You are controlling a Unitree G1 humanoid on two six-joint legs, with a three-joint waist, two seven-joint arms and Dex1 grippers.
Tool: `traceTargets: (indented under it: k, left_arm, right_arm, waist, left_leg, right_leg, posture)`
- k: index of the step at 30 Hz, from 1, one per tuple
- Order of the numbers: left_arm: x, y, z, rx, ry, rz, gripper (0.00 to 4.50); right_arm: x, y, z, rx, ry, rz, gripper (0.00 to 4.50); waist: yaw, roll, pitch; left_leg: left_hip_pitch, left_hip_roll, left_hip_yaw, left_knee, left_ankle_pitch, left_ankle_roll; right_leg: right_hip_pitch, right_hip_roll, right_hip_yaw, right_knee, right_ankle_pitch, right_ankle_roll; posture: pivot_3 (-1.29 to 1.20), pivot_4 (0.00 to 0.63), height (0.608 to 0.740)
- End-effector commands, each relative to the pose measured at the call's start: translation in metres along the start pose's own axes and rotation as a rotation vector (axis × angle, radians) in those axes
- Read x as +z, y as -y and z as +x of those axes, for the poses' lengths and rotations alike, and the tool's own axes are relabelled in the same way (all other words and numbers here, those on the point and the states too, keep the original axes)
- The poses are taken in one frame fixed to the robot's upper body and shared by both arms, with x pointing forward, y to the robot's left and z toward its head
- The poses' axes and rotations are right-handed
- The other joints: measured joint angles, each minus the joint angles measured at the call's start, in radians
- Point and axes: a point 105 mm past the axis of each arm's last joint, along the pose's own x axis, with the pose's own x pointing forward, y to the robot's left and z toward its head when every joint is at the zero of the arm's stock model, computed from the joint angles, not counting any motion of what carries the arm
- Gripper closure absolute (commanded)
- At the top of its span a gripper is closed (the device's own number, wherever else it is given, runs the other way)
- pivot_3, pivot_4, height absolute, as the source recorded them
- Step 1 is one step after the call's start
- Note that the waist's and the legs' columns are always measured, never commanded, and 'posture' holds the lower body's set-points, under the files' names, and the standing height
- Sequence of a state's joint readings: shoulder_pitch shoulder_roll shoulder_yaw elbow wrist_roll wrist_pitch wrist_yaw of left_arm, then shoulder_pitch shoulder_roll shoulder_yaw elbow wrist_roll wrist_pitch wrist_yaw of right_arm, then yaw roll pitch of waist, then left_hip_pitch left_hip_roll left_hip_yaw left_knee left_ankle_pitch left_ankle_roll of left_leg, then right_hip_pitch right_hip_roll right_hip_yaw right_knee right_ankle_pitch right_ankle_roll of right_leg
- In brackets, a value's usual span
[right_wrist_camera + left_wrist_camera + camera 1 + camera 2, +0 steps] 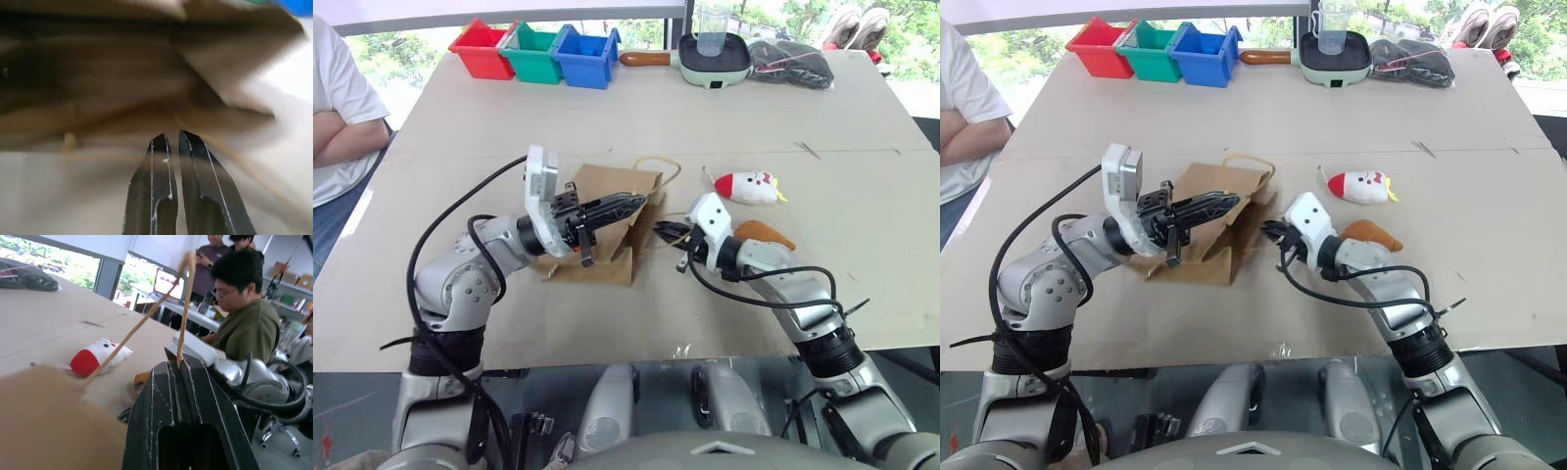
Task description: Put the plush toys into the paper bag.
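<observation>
left pincer (631, 205): clamped on paper bag (607, 220) handle | right pincer (1271, 231): closed, empty, at bag mouth | chicken (749, 187), drumstick (766, 234): on counter (460, 127)

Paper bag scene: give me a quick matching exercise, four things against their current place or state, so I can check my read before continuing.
Things:
1. left gripper
2. white chicken toy
3. orange drumstick toy
4. paper bag

States:
a. lying on the table, beyond the right arm
b. shut on a handle loop
c. lying on its side, mouth toward the right gripper
d. beside the right forearm, partly hidden by it

Pairs: 1-b, 2-a, 3-d, 4-c
</observation>
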State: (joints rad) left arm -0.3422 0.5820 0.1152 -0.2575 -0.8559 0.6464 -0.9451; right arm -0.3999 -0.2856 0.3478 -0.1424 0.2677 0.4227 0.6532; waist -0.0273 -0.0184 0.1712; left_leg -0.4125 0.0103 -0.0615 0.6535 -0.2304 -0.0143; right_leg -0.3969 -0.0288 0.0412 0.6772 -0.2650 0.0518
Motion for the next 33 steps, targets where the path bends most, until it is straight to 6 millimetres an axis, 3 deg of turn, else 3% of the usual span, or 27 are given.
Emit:
traceTargets:
  k: [1, 3, 5, 9, 11, 14, 17, 24, 29, 33]
  left_arm:
    - [0.008, 0.000, -0.003, 0.045, 0.015, 0.086, 4.50]
    - [0.005, -0.001, -0.006, 0.072, 0.017, 0.100, 4.50]
    - [0.000, 0.001, -0.009, 0.078, 0.007, 0.114, 4.50]
    - [-0.008, 0.004, -0.010, 0.072, -0.013, 0.132, 4.50]
    - [-0.008, 0.003, -0.008, 0.067, -0.003, 0.130, 4.50]
    - [-0.008, 0.001, -0.005, 0.049, 0.002, 0.131, 4.50]
    - [-0.007, 0.001, -0.003, 0.036, 0.009, 0.127, 4.50]
    - [-0.002, 0.004, 0.010, 0.001, 0.040, 0.137, 4.50]
    - [0.001, 0.003, 0.019, 0.005, 0.059, 0.165, 4.50]
    - [0.021, -0.003, 0.018, 0.051, 0.113, 0.201, 4.50]
  right_arm:
    - [-0.004, 0.000, -0.023, 0.023, -0.052, -0.028, 4.40]
    - [-0.020, -0.005, -0.055, 0.031, -0.142, -0.031, 4.40]
    - [-0.023, -0.015, -0.079, 0.049, -0.178, -0.005, 4.40]
    - [-0.007, -0.034, -0.116, 0.086, -0.166, 0.050, 4.40]
    - [0.012, -0.027, -0.116, 0.038, -0.091, 0.046, 4.40]
    - [0.031, -0.009, -0.091, -0.038, -0.016, -0.007, 4.40]
    - [0.030, -0.001, -0.060, -0.042, -0.014, -0.019, 4.40]
    - [0.003, -0.011, 0.022, 0.114, 0.000, 0.027, 4.40]
    - [-0.013, -0.017, 0.060, 0.141, 0.031, 0.087, 4.40]
    - [-0.024, -0.014, 0.079, 0.057, 0.019, 0.119, 4.40]
  waist:
    - [0.010, 0.000, 0.000]
    - [0.020, 0.000, 0.000]
    - [0.022, 0.000, 0.000]
    - [0.011, 0.000, 0.000]
    - [0.007, 0.000, 0.000]
    - [-0.001, 0.000, 0.000]
    - [-0.004, -0.001, 0.000]
    - [-0.008, -0.001, 0.001]
    - [-0.007, -0.001, 0.001]
    - [-0.011, -0.001, 0.001]
  left_leg:
    - [0.000, 0.000, 0.000, 0.000, 0.000, 0.000]
    - [0.000, -0.001, 0.001, 0.000, 0.000, 0.000]
    - [-0.001, -0.002, 0.000, 0.000, 0.000, 0.000]
    - [-0.001, -0.001, 0.001, 0.000, 0.000, 0.000]
    - [0.002, 0.000, 0.002, 0.000, 0.000, 0.000]
    - [0.004, 0.001, 0.002, 0.000, 0.000, 0.000]
    - [0.005, 0.001, 0.002, 0.000, 0.000, 0.000]
    - [-0.001, 0.000, 0.002, 0.000, 0.000, 0.000]
    - [-0.001, 0.000, 0.001, -0.001, 0.000, 0.000]
    - [0.000, 0.000, 0.000, -0.001, 0.000, 0.000]
  right_leg:
    - [0.000, 0.000, 0.000, 0.000, 0.000, 0.000]
    - [0.000, -0.001, 0.000, -0.001, 0.000, 0.000]
    - [0.000, -0.003, 0.000, -0.002, 0.000, 0.001]
    - [0.000, -0.002, 0.001, -0.001, 0.000, 0.001]
    - [0.001, -0.001, 0.002, 0.000, -0.001, 0.001]
    - [0.002, 0.003, 0.004, 0.000, 0.000, 0.001]
    - [0.002, 0.004, 0.004, 0.001, -0.001, 0.000]
    - [-0.002, 0.001, 0.003, -0.002, 0.000, 0.000]
    - [-0.002, 0.001, 0.002, -0.001, 0.000, 0.000]
    - [-0.001, 0.001, 0.002, 0.000, 0.000, 0.000]
  posture:
    - [0.00, 0.150, 0.740]
    - [0.00, 0.150, 0.740]
    - [0.00, 0.150, 0.740]
    - [0.00, 0.150, 0.740]
    - [0.00, 0.150, 0.740]
    - [0.00, 0.150, 0.740]
    - [0.00, 0.150, 0.740]
    - [0.00, 0.150, 0.740]
    - [0.00, 0.150, 0.740]
    - [0.00, 0.150, 0.740]
